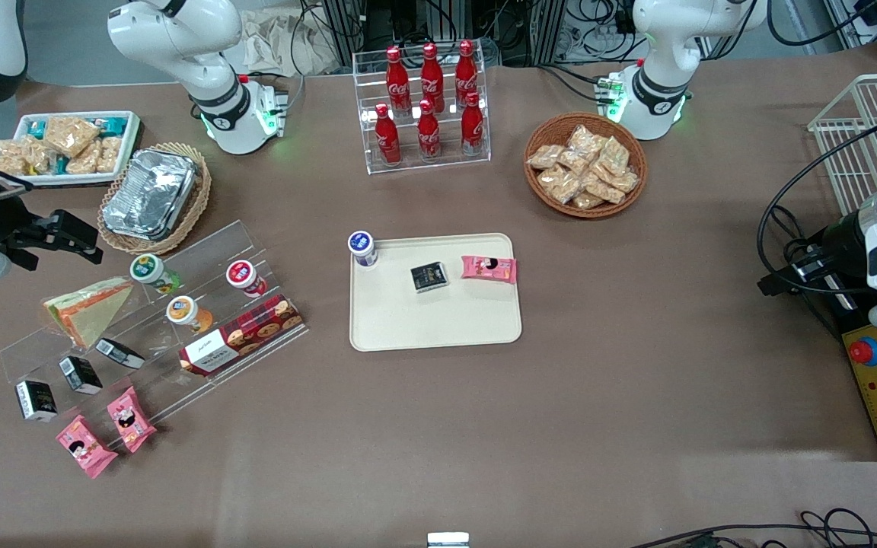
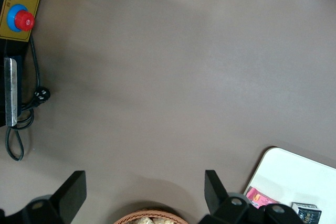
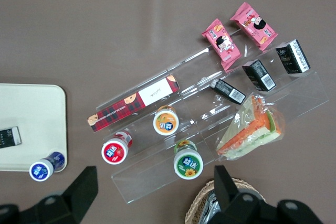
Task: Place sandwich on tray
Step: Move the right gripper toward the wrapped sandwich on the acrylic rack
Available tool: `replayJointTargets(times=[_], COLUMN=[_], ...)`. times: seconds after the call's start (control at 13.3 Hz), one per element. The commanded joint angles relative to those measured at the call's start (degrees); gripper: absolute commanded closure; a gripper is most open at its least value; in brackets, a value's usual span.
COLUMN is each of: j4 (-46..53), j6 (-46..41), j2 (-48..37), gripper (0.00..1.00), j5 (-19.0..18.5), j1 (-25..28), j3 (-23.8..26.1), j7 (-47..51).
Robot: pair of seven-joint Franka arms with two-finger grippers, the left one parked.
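Clear plastic wrap covers the triangular sandwich wedge, pale bread with orange and green filling, which lies on the top step of the clear acrylic stepped shelf at the working arm's end of the brown worktop. The black claw hangs above the worktop, farther from the front camera than the sandwich and clear of it, holding nothing; its two fingers stand wide apart. Beside the sandwich on the same step is a green-lidded cup; a red-lidded cup and an orange-lidded cup sit near it, with a red plaid biscuit box on a lower step. Small black boxes and pink snack packets lie nearer the front camera. The flat cream-beige rectangular tray rests well apart toward the middle of the worktop, carrying a blue-lidded cup, a black box and a pink packet.
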Motion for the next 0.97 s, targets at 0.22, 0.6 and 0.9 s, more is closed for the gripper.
replayJointTargets(times=[0.22, 0.6, 0.9], j4=[0.6, -0.4, -0.9], j6=[0.5, 0.7, 1.0], j2=[1.2, 1.2, 3.3], gripper=[0.02, 0.02, 0.02], j5=[-1.3, -2.2, -2.5], j1=[-0.9, -2.5, -4.0], j3=[0.0, -1.8, -4.7], j7=[-0.1, 3.8, 15.7])
